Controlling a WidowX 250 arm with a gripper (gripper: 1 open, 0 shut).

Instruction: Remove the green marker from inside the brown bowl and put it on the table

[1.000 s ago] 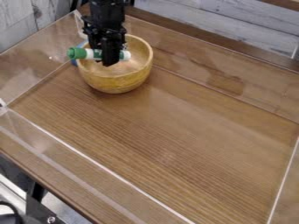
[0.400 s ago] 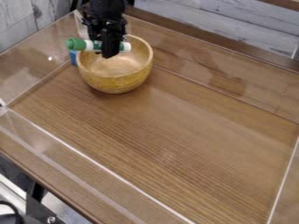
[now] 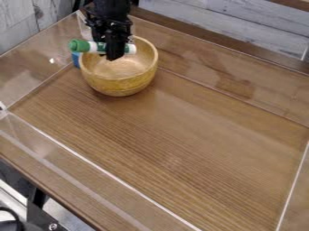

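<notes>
Wood-grain tabletop; brown bowl, upper left of frame. Gripper clamped on green marker, over bowl. Step: lift-out. Next, judged: clear rim, lower onto table.

Above the brown bowl, the robot arm shows black — narrow, with an uneven, knobbly outline of small parts. Small paler flecks break up the black just above the bowl. Finer details — screws, cables, markings — are too small and blurred to tell at this size.
</notes>
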